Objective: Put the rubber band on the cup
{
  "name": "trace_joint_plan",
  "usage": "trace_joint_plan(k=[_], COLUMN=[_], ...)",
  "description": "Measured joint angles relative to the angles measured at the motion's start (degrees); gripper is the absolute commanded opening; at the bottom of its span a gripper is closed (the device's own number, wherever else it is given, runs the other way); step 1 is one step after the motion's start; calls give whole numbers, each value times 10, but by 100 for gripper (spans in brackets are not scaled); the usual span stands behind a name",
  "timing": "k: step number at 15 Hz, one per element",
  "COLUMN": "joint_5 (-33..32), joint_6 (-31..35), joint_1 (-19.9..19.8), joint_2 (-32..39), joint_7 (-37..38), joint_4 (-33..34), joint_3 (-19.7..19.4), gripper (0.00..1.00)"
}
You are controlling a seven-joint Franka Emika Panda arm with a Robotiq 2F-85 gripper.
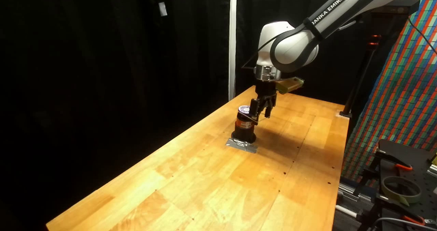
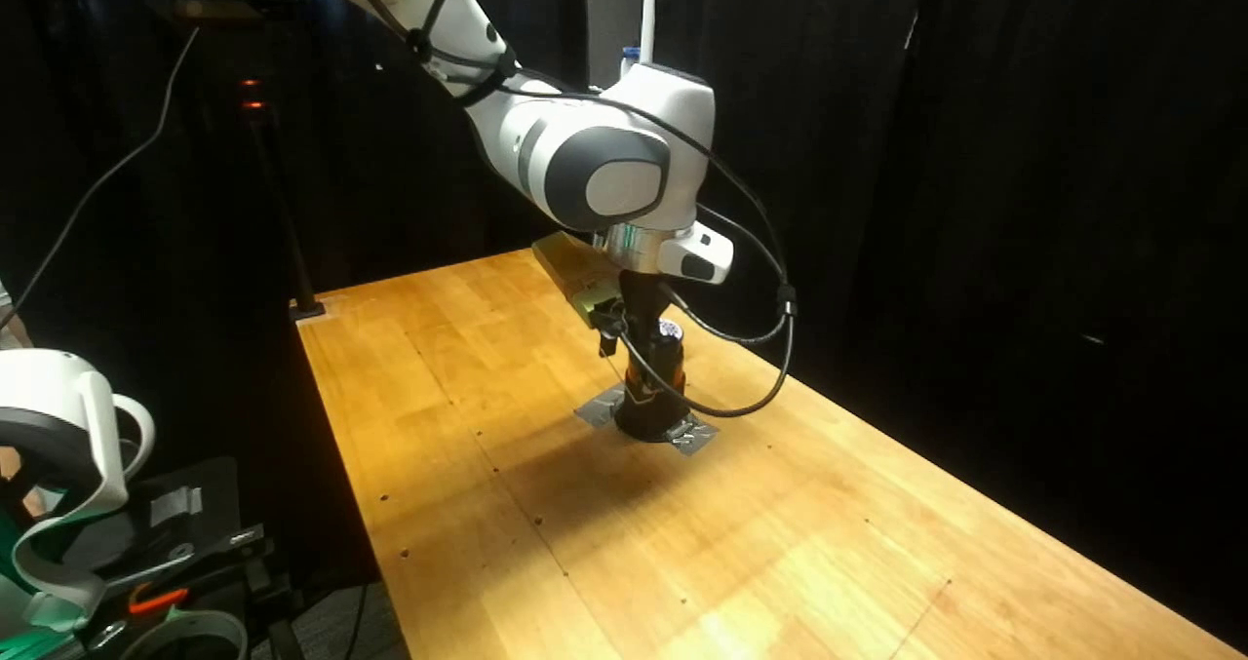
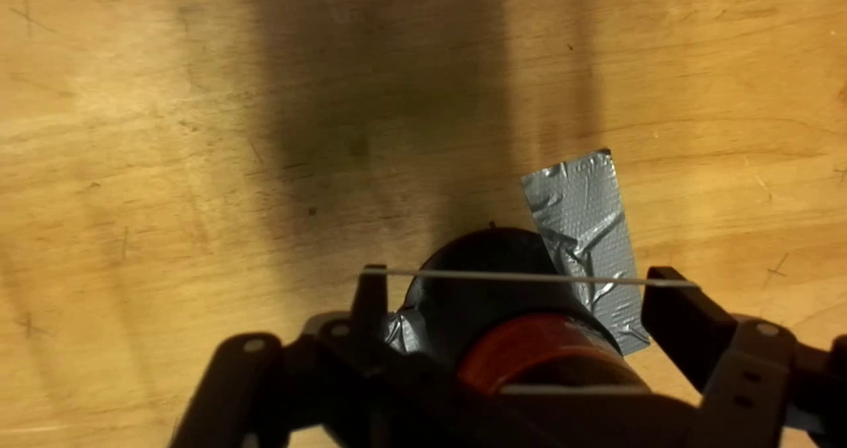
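Note:
The dark cup (image 1: 243, 132) stands upright on the wooden table, with an orange band and a pale printed top. It shows in an exterior view (image 2: 651, 418), partly behind the gripper, and in the wrist view (image 3: 523, 352). My gripper (image 1: 262, 118) is beside the cup's upper part, fingers pointing down and spread apart; it also shows in the wrist view (image 3: 523, 282). The thin pale rubber band (image 3: 476, 275) is stretched between the fingertips. A second pale strand lies across the cup's side in the wrist view. Whether the band goes around the cup I cannot tell.
Grey tape (image 1: 240, 145) holds the cup's wide base to the table (image 1: 211, 190); it also shows in the wrist view (image 3: 585, 229). A dark post (image 1: 358, 77) stands at the table's far corner. A loose cable (image 2: 788, 348) hangs beside the wrist.

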Motion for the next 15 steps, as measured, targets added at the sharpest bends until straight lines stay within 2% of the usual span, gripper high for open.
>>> trace_joint_plan(k=[6, 15], joint_5=[-1, -35], joint_6=[74, 90], joint_1=[2, 21], joint_2=[-5, 2], joint_7=[22, 72], joint_4=[-25, -37], joint_3=[-5, -24], gripper=[100, 100])
